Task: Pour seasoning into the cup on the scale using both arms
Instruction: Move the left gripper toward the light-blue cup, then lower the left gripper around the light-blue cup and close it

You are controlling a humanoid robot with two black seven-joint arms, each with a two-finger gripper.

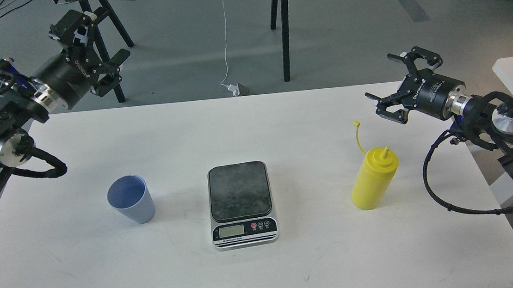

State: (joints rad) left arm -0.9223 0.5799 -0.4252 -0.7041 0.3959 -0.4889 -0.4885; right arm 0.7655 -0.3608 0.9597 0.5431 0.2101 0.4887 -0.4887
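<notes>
You have both grippers spread wide and holding nothing, the left gripper [98, 45] raised beyond the table's far-left corner and the right gripper [402, 84] above the yellow squeeze bottle [373, 180], with the blue cup [132, 199] standing left of the bare kitchen scale [241, 203] on the white table [258, 273].

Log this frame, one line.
stage: pre-grasp | left claw: open, empty | right claw: open, empty | cup: off scale | bottle: upright

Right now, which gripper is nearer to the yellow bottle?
Right. The right gripper hovers just above and right of the yellow bottle; the left gripper is far across the table, beyond the cup.
</notes>
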